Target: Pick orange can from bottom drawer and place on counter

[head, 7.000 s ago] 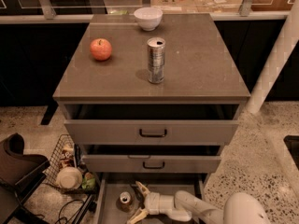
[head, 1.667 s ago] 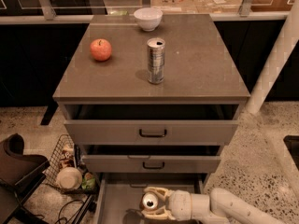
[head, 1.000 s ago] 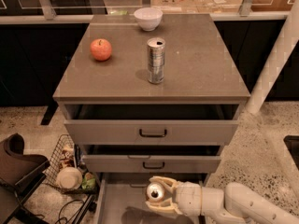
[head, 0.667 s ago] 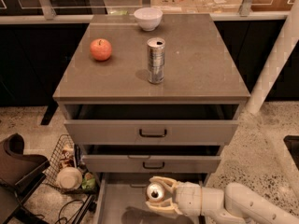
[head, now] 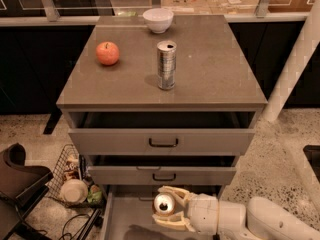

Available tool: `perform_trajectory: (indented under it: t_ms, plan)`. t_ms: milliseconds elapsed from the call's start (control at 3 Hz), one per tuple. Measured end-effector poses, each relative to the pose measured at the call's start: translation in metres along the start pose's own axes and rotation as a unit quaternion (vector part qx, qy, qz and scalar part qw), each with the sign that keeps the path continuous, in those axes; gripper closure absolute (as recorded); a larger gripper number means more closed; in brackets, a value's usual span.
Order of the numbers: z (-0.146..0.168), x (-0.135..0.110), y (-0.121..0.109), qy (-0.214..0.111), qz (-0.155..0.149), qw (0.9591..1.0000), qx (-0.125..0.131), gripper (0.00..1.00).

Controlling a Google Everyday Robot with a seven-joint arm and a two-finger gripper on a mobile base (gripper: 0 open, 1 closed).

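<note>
My gripper (head: 167, 206) is over the open bottom drawer (head: 116, 215), just below the middle drawer's front. It is shut on the orange can (head: 163, 204), which stands upright between the fingers with its silver top facing the camera, lifted off the drawer floor. The white arm reaches in from the lower right. The grey-brown counter (head: 210, 69) tops the cabinet above.
On the counter stand a tall silver ribbed can (head: 166, 64), a red apple (head: 107, 53) and a white bowl (head: 158, 20). The two upper drawers (head: 162, 141) are partly pulled out. A wire basket of items (head: 75, 184) and a dark chair (head: 17, 184) sit at the left.
My gripper closed on the orange can in the bottom drawer and has lifted it up, with its top turned toward the camera. Over the last second it has kept moving.
</note>
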State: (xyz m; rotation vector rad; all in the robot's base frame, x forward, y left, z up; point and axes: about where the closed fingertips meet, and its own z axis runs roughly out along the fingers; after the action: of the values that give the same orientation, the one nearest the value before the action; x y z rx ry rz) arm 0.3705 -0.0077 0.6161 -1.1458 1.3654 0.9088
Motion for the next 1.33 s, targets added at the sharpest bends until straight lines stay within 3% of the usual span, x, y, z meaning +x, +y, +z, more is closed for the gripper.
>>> perform_trajectory:
  t_ms: [667,1000,1333]
  plan:
    - [-0.038,-0.074,-0.001,0.001,-0.010,0.9997,0.023,1.00]
    - [-0.054,-0.119,-0.009,0.009,-0.019,0.9992,0.035,1.00]
    - [-0.067,-0.170,-0.030,0.037,-0.020,0.9979,0.050,1.00]
